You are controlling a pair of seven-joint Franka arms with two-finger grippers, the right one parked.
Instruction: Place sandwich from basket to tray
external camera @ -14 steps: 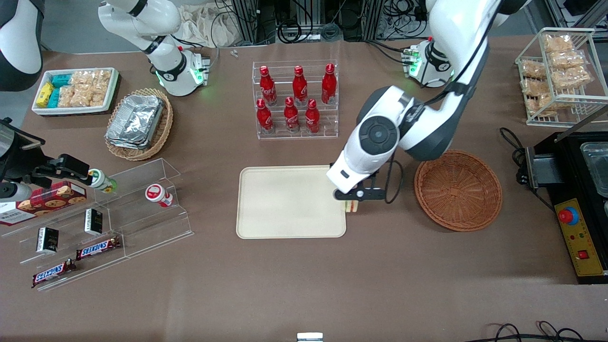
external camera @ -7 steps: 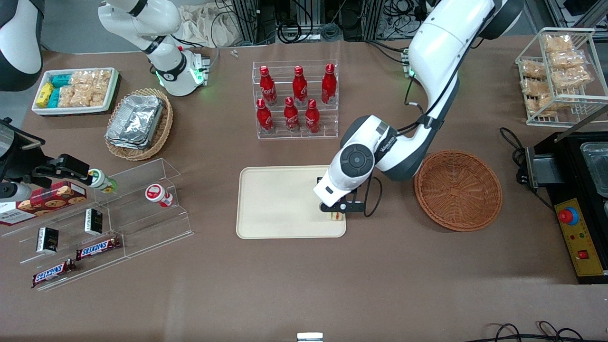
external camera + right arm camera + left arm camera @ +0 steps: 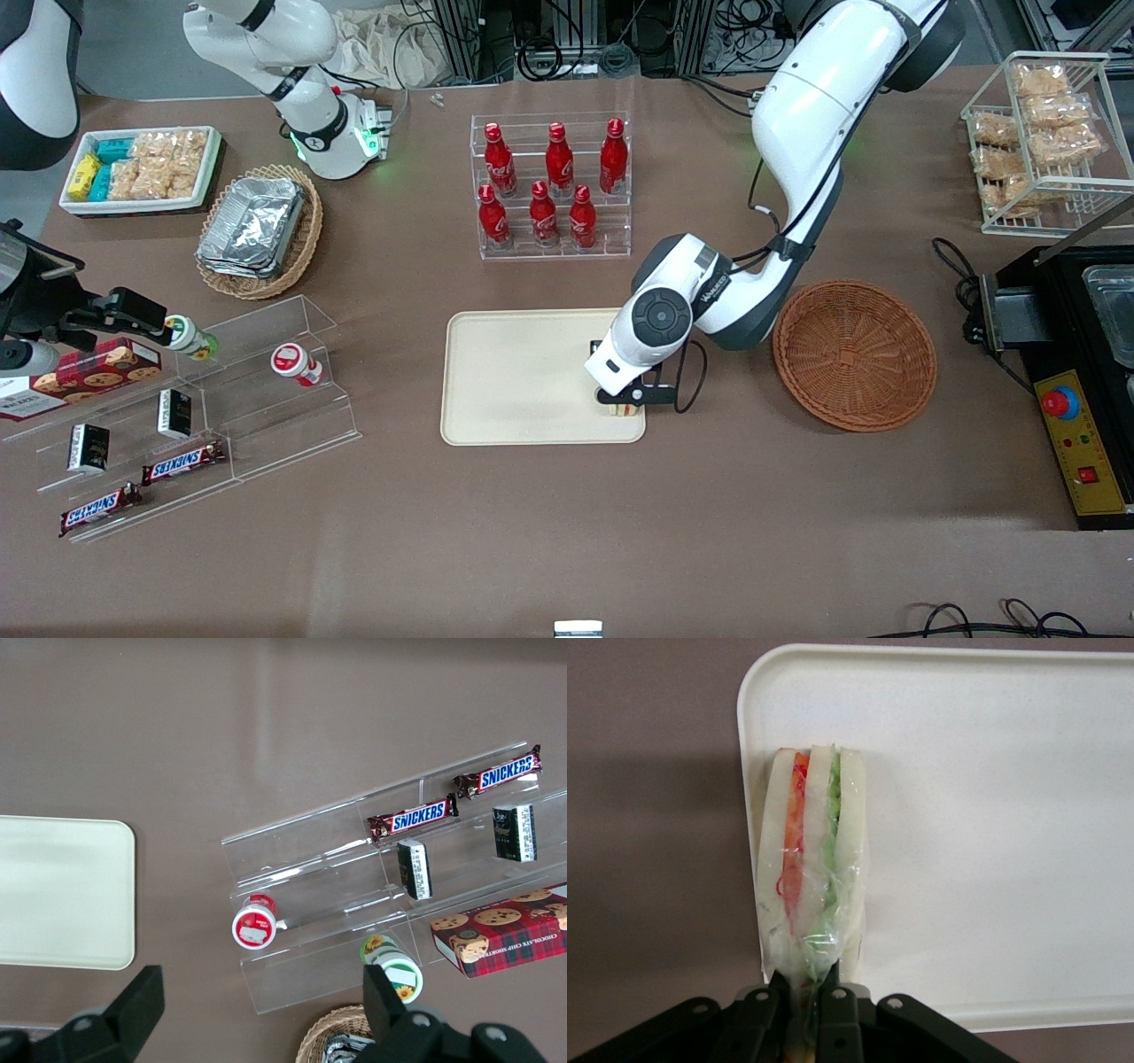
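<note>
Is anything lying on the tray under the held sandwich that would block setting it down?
Nothing visible does. The gripper is shut on the sandwich, holding it over the tray at the edge nearest the basket. In the left wrist view the tray surface around the sandwich is bare. The spot directly beneath it is hidden.

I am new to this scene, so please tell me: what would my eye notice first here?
First, the gripper, shut on the wrapped sandwich above the tray edge nearest the basket, which lies toward the working arm's end. Next, the red bottles, farther from the front camera than the tray.
</note>
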